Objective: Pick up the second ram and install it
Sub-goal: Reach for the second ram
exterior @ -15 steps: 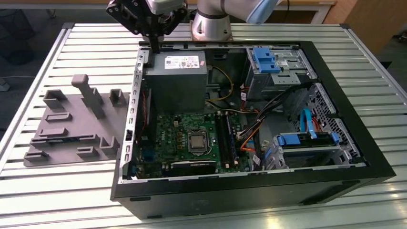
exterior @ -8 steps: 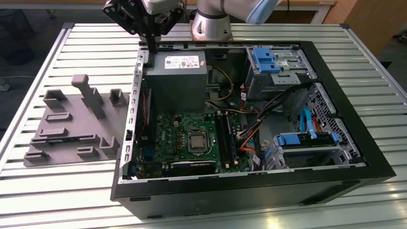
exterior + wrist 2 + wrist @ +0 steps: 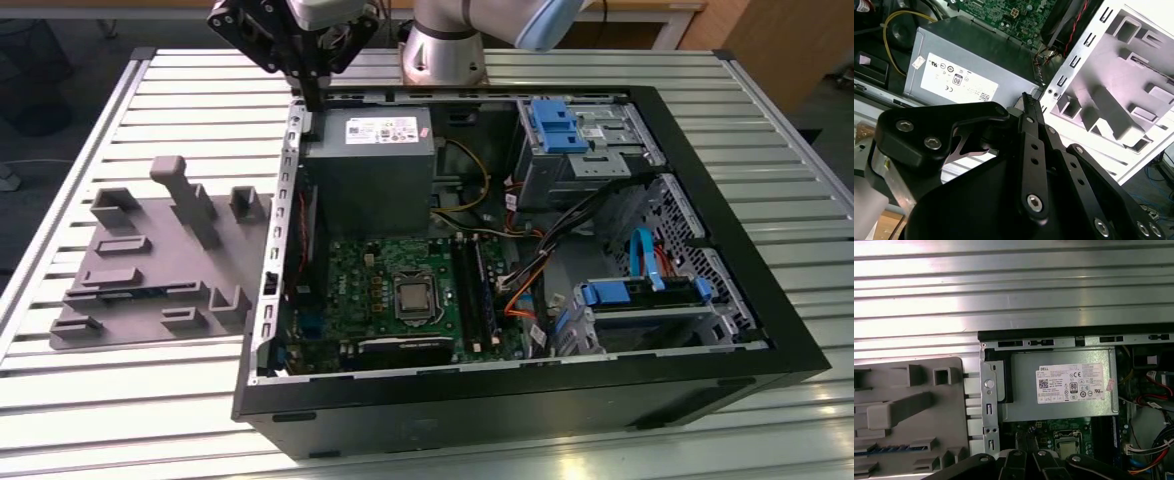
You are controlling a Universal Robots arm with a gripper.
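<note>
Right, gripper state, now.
Gripper: fingers closed together, with nothing visibly held between them.

Second ram [image 3: 884, 450] half-hidden in tray [image 3: 954, 415]

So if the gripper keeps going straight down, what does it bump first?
Probably the power supply, at its corner beside the case wall. The gripper points down at that spot, but depth is unclear, so it might catch the wall's edge instead.
</note>
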